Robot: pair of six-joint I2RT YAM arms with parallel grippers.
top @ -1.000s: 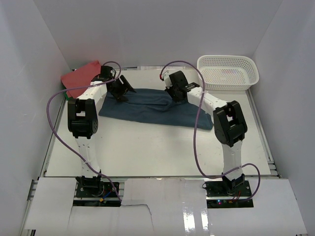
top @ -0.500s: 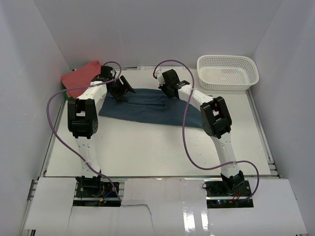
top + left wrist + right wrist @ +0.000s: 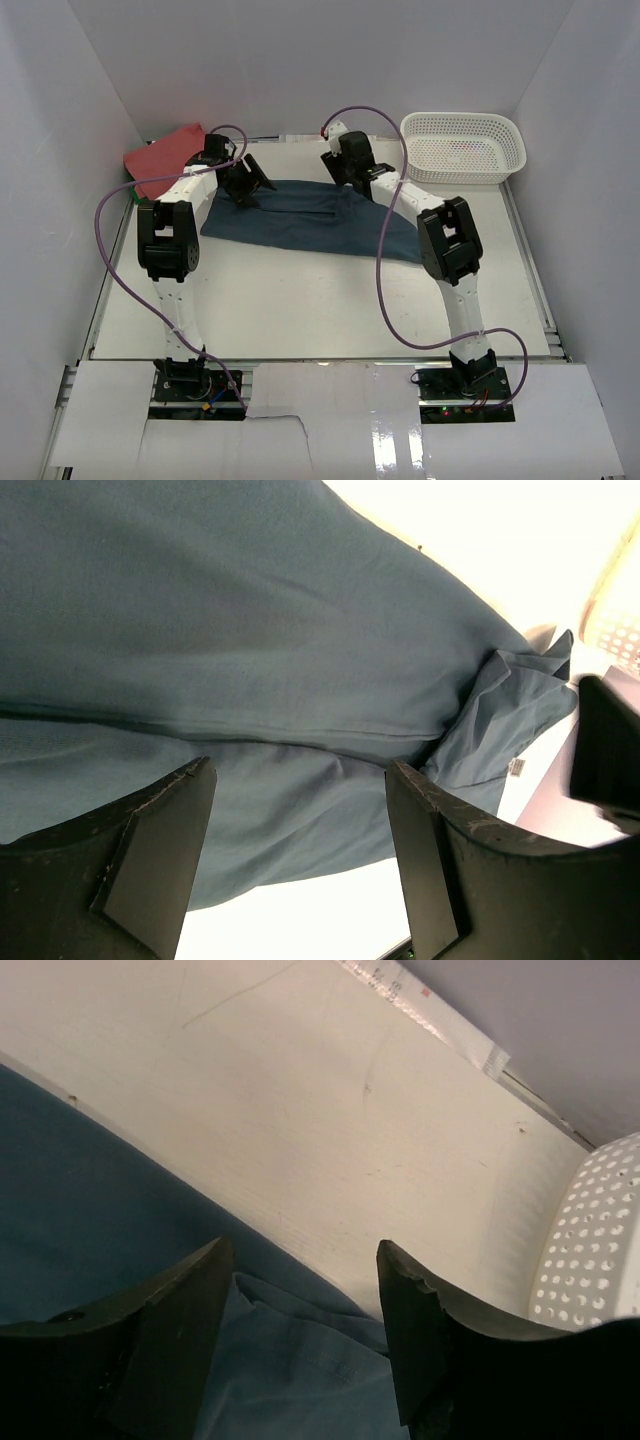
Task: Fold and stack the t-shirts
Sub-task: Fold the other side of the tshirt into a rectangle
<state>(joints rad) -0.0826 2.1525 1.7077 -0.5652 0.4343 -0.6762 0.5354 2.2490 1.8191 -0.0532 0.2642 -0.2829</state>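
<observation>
At about ten o'clock on the white table [image 3: 300, 300], the plain coral-red cotton t-shirt [image 3: 165, 155] lies folded flat against the wall. Just to its right, the left tool [image 3: 300, 785] hangs over the left end of the dark teal-blue cotton t-shirt [image 3: 300, 220], its jaws spread and empty. That shirt lies as a long band across the table's far middle, toward twelve o'clock, with a fold line running along it. The cloth looks light, limp and easily creased. It would likely sag unless pinched at two corners or along a hem. The right tool [image 3: 300, 1260] stands spread over the shirt's far edge, holding nothing. At two o'clock sits the white plastic lattice basket [image 3: 462, 147].
</observation>
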